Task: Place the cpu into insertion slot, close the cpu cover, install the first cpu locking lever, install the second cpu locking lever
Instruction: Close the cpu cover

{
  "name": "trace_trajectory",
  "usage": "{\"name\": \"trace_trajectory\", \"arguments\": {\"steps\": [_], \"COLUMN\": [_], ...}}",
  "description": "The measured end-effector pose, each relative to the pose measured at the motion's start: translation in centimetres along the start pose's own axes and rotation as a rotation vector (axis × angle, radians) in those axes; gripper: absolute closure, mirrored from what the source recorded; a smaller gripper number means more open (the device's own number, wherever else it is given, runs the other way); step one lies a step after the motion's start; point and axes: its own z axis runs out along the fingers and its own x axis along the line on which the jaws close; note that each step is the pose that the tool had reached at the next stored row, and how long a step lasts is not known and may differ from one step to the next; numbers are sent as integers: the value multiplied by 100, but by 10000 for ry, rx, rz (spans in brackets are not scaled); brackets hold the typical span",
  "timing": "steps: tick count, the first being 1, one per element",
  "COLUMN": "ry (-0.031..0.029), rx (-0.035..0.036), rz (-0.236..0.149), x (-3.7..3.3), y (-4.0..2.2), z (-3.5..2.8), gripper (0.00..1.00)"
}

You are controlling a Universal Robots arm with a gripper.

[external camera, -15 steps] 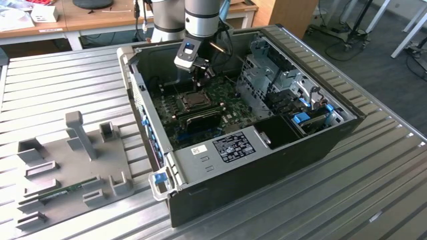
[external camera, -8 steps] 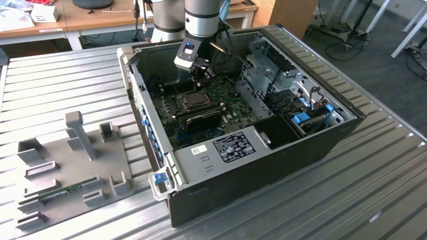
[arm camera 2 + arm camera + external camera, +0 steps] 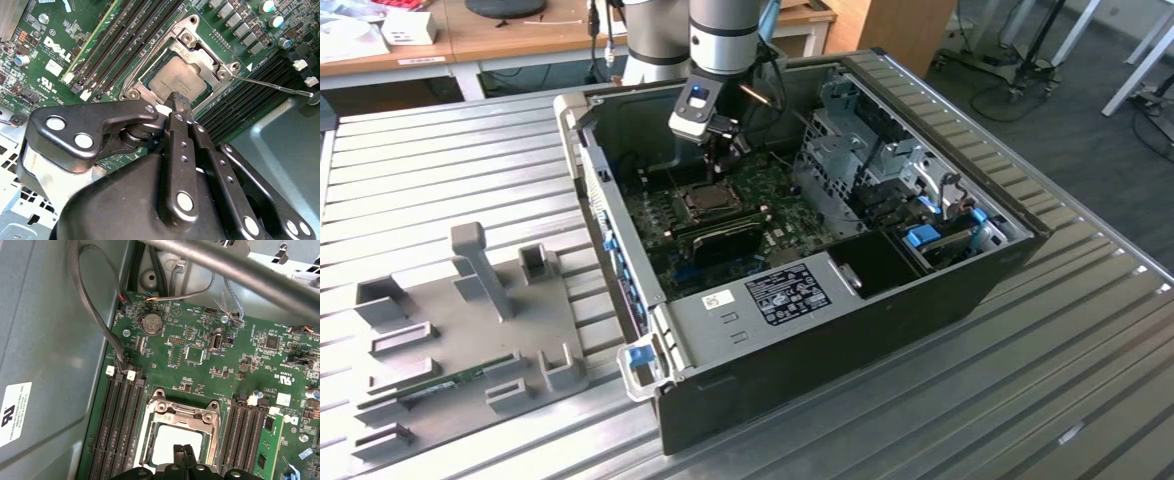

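Note:
The cpu [image 3: 172, 80] lies flat in the insertion slot [image 3: 708, 200] on the green board, its dull metal top showing. The cpu cover [image 3: 200, 47] is down around it, and the chip shows through its window. In the first wrist view the cpu cover [image 3: 182, 412] frames the pale cpu [image 3: 172, 440]. A thin locking lever [image 3: 272, 86] sticks out sideways from one corner of the socket, free of its catch. My gripper [image 3: 179, 101] is shut with nothing between its fingers, its tip just over the cpu's edge. In the exterior view my gripper [image 3: 720, 152] hangs inside the case above the socket.
Long black memory slots [image 3: 125, 45] run on both sides of the socket. The open computer case [image 3: 961, 275] has drive cages [image 3: 881, 170] at the exterior view's right. A grey fixture plate [image 3: 467, 330] lies on the ribbed table. A black cable [image 3: 97, 315] hangs along the case wall.

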Motion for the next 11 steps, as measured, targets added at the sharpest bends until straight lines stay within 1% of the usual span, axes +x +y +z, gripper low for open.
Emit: {"name": "trace_trajectory", "arguments": {"steps": [5, 11], "ry": [7, 21], "rx": [-15, -42], "rz": [-517, -1468], "x": [0, 0], "y": [0, 0], "z": [0, 2], "gripper": [90, 90]}}
